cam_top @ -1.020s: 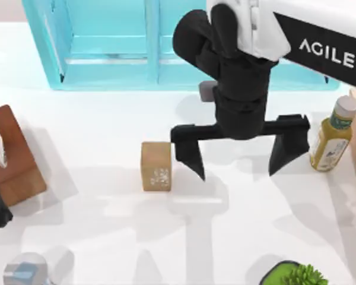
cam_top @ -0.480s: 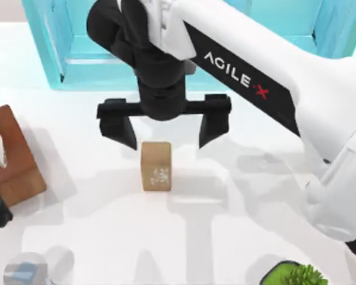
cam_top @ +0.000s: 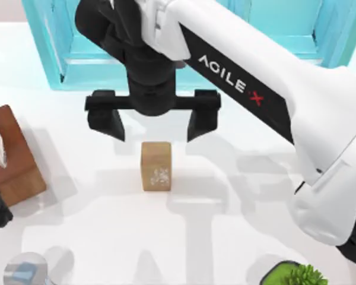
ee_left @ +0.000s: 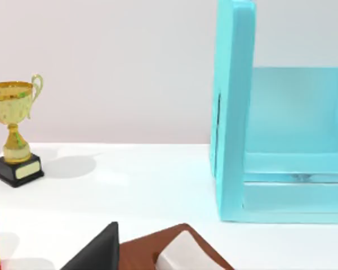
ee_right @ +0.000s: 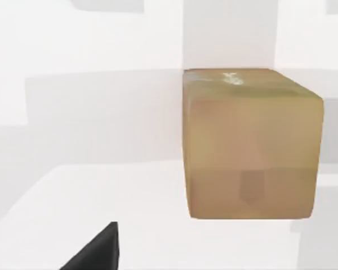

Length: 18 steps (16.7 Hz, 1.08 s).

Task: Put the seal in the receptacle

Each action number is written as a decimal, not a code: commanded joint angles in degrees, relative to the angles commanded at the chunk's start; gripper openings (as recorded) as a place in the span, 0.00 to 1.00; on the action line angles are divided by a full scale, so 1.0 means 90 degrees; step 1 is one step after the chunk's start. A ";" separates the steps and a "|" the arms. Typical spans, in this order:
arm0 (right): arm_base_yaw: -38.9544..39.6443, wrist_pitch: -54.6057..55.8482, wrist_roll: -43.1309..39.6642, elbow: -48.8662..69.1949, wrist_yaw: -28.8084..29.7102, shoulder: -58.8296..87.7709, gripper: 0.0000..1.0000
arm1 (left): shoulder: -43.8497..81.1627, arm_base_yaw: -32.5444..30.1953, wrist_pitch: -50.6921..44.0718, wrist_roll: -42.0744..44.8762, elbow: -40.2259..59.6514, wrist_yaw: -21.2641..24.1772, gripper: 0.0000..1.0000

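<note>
The seal [cam_top: 156, 165] is a small tan wooden block with a whitish mark, standing upright on the white table left of centre; it looms large as the seal [ee_right: 250, 143] in the right wrist view. My right gripper [cam_top: 153, 122] hangs open just behind and above it, one black finger on each side, touching nothing. The receptacle [cam_top: 107, 44] is a turquoise open-fronted box along the back of the table; its side wall is the receptacle [ee_left: 234, 107] in the left wrist view. My left arm is parked at the left edge.
A reddish-brown tissue box [cam_top: 12, 155] lies at the left edge. A green plant [cam_top: 296, 275] sits at the front right, a small grey-blue object [cam_top: 25, 270] at the front left. A gold trophy [ee_left: 14, 138] stands far off in the left wrist view.
My right arm swung left from the table's right side to above the seal, then drifted slightly farther back and left. Its fingers stayed open. The seal has not moved.
</note>
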 joint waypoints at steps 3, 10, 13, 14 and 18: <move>-0.0032 0.0077 -0.0014 -0.0105 -0.0007 -0.0036 1.00 | 0.0000 0.0000 0.0000 0.0000 0.0000 0.0000 1.00; -0.0057 0.1541 -0.0060 -0.1831 -0.0008 -0.0294 1.00 | 0.0000 0.0000 0.0000 0.0000 0.0000 0.0000 1.00; -0.0070 0.2324 -0.0073 -0.2738 -0.0011 -0.0419 1.00 | 0.0000 0.0000 0.0000 0.0000 0.0000 0.0000 1.00; -0.0072 0.2548 -0.0075 -0.2995 -0.0011 -0.0452 1.00 | 0.0000 0.0000 0.0000 0.0000 0.0000 0.0000 1.00; -0.0077 0.3032 -0.0081 -0.3548 -0.0013 -0.0522 1.00 | 0.0000 0.0000 0.0000 0.0000 0.0000 0.0000 1.00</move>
